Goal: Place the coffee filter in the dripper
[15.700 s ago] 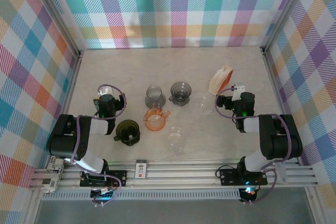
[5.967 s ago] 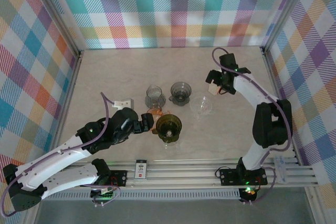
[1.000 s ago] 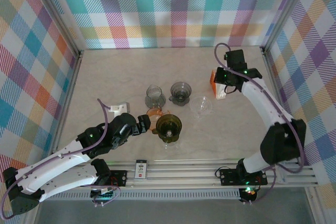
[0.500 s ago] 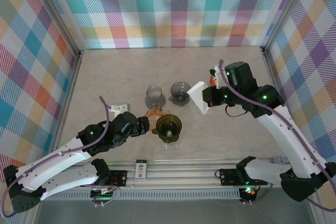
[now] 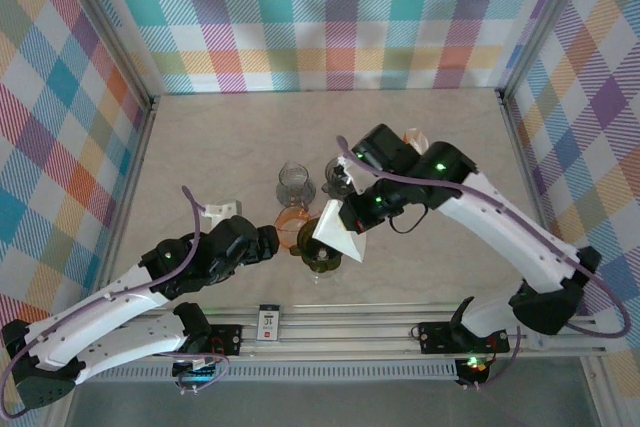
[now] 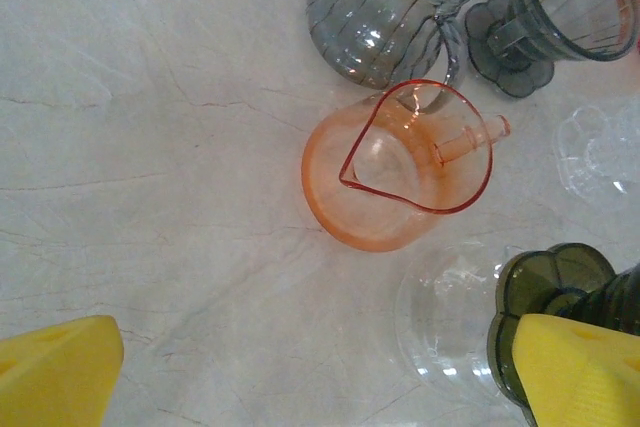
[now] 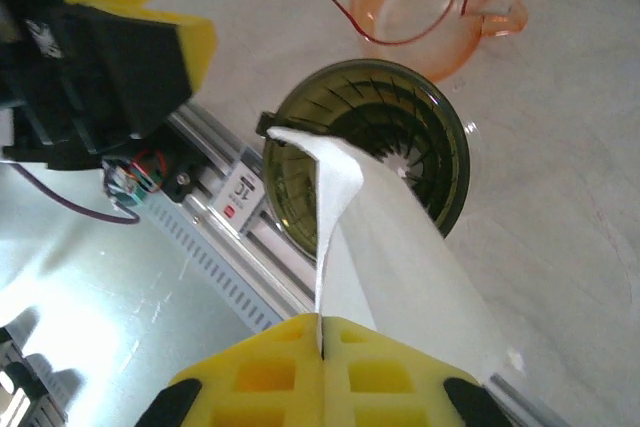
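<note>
Change vs half a sec ago: the right arm has swung in from the far-right side of the dripper (image 7: 400, 117), and the coffee filter (image 7: 400, 237) it carries is now over the dripper instead of well off to the side. A sec ago the filter was already lifted clear. So the carry leg looks basically done. What's left, as we read it, is lower, seat and let go.

Right tool (image 7: 322, 322): pads pressed together, pinching one edge of the filter. The filter hangs away from the tool as a white wedge. It looks mostly flat and folded, w/ one lip curling open.

Filter vs dripper: the free corner reaches the dripper's rim by its handle in the wrist view. Can't tell if it touches the rim or floats just above. The rest of the wedge spans the dripper's mouth and is not down inside yet. In the top view the filter (image 5: 335, 237) covers the right part of the dripper.

Left tool (image 6: 315, 372): fingers spread wide, holding nothing, parked just left of the dripper, same as a sec ago.

The dripper stands upright on the tabletop (image 5: 220, 137), apparently over a clear glass piece (image 6: 440, 322), w/ an orange pitcher (image 6: 395, 162) just beside it on the far-left.

Risk: a flat filter may sit askew on the rim.
</note>
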